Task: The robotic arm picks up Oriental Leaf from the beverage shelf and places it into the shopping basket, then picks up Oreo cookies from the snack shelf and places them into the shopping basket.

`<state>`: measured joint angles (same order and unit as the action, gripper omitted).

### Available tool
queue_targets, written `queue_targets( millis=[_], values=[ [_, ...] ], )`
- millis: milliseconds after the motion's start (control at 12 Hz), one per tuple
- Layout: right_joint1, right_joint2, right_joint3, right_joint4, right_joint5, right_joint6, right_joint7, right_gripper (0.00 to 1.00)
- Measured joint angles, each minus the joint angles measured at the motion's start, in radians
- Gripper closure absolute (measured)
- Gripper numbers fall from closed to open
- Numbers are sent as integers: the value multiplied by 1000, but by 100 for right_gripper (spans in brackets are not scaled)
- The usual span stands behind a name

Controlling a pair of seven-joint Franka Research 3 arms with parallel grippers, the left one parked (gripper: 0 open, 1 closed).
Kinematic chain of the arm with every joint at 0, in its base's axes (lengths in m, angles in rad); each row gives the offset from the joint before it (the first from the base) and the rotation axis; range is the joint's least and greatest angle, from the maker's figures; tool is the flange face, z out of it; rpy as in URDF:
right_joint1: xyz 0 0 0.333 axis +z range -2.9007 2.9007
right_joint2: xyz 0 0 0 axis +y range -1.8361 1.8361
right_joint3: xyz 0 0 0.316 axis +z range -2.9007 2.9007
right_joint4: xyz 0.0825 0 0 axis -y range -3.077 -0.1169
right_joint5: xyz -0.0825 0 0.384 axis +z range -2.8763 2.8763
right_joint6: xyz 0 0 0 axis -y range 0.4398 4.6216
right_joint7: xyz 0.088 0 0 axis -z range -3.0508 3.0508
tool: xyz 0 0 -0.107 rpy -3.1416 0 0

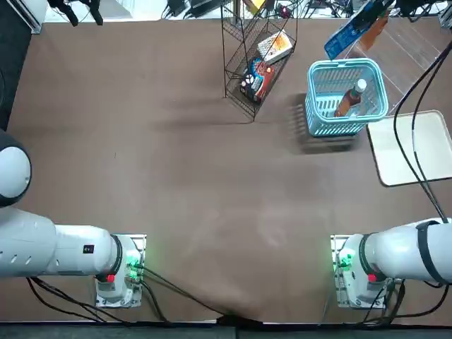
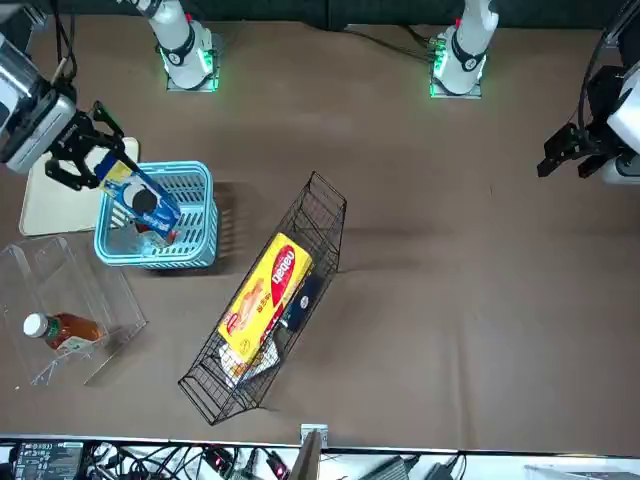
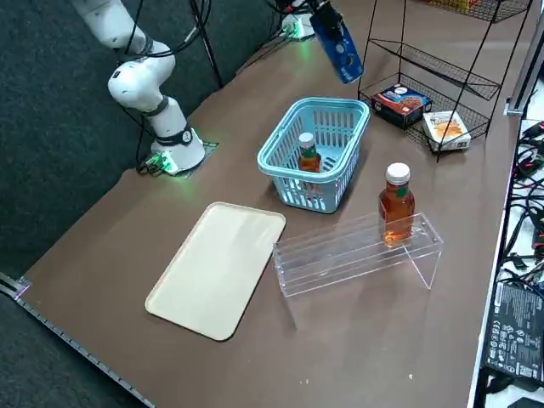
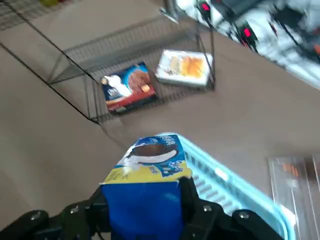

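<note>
Clamped around one end of the blue Oreo pack (image 2: 146, 203), the right claw (image 2: 100, 162) hangs over the table (image 2: 420, 300) in the left part of the front view, with a finger on either side of the pack. The pack is held in the air and slants down from the claw, overlapping the light blue basket (image 3: 311, 194) in that view.

The basket stands upright on the table, upper middle of the right side view. Inside it is a bottle of amber tea (image 3: 309, 160), white cap up. Just beside the basket lies a flat cream tray (image 3: 217, 268), left of centre in the same frame.

On the basket's other side, right of centre there, stands the clear plastic rack (image 3: 361, 255). It carries a second tea bottle (image 3: 397, 202), its white cap also up, near one end.

Farther from the basket, the black wire rack (image 3: 466, 82) fills the upper right of the right side view. A red, blue and black pack (image 3: 400, 104) and a white-and-orange box (image 3: 446, 129) sit side by side on its lower tier. Higher on the rack, a yellow pack (image 2: 267, 298) shows near the middle of the front view.
</note>
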<state>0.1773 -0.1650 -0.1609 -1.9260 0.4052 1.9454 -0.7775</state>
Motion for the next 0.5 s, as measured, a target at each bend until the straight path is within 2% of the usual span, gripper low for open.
queue_targets(
  millis=[250,500],
  values=[
    [4,0,25,52,-126,-84,233,44],
    [8,0,94,68,-237,-132,490,44]
  ],
)
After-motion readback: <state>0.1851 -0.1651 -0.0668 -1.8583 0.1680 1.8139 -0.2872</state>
